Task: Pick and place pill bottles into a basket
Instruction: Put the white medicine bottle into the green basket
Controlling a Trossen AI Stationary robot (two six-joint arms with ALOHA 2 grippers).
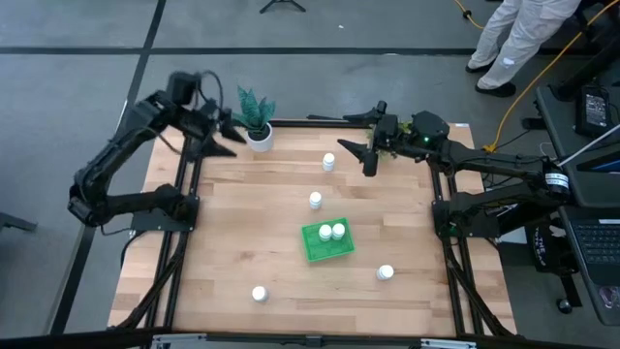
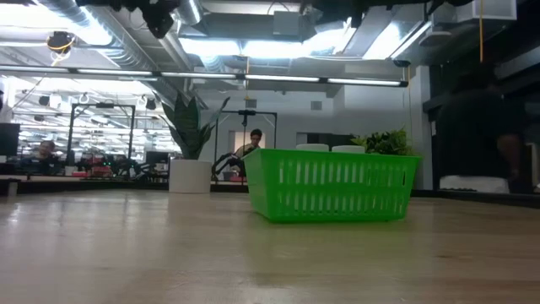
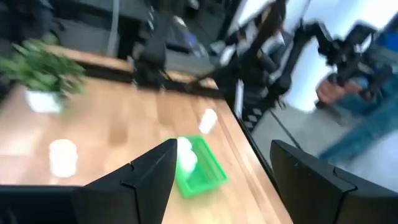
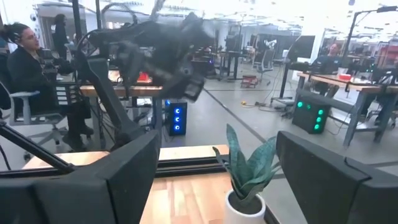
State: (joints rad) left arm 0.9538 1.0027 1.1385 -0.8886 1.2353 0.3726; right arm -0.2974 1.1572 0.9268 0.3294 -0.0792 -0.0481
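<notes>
The green basket (image 1: pixel 325 242) stands on the table right of centre and holds two white pill bottles (image 1: pixel 331 232); their caps show above its rim in the low view (image 2: pixel 329 149). Other bottles stand loose on the table: two beyond the basket (image 1: pixel 328 161) (image 1: pixel 315 200), one at the near right (image 1: pixel 386 273), one at the near left (image 1: pixel 259 293). My left gripper (image 1: pixel 229 136) is open and empty, raised over the far left corner by the potted plant. My right gripper (image 1: pixel 347 133) is open and empty, raised over the far edge, pointing left.
A potted plant in a white pot (image 1: pixel 257 124) stands at the far edge between the two grippers; it also shows in the right wrist view (image 4: pixel 245 177). A person's legs (image 1: pixel 513 44) show beyond the far right corner. Bare wood lies at the table's near centre (image 1: pixel 310 301).
</notes>
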